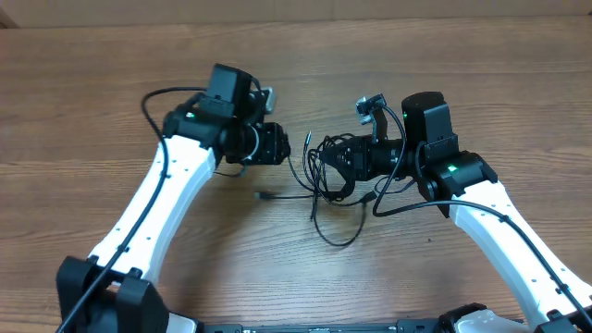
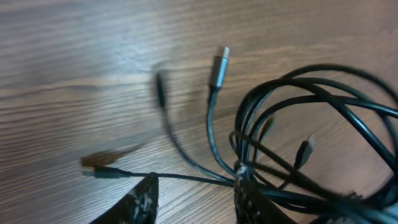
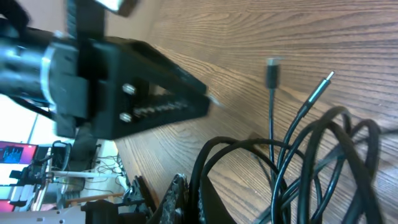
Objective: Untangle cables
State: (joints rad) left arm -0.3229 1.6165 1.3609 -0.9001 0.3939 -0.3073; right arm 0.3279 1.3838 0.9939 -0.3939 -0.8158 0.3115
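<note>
Thin black flexible cables (image 1: 331, 176) hang as one tangled bundle of loops above the brown wood-grain tabletop (image 1: 111, 55), betw. the two arms & tight up against the right gripper (image 1: 328, 165). Right jaws are clenched. In the right wrist view the cords come out right at the tips, so they look pinched on the bundle, w/ loops fanning away from there. Left gripper (image 1: 282, 148) sits just beside the bundle on the opposite side. Its jaws are released & stand apart, nothing clamped. In the left wrist view one left fingertip (image 2: 245, 193) touches the edge of the bundle, while the other fingertip (image 2: 143, 202) is clear of it, over bare wood. One thin cord runs across in front of the gap betw. them, out to a small dark plug (image 2: 98, 170) hanging above the wood. Can't tell if that cord is inside the jaws or just past the tips. A second loose end w/ a grey metal plug (image 2: 217, 65) points away from the left jaws, apart from them. A third end nearby is too blurred to make out. From overhead a single trailing loop (image 1: 338, 244) hangs off the bundle toward the arm bases, above the tabletop.
</note>
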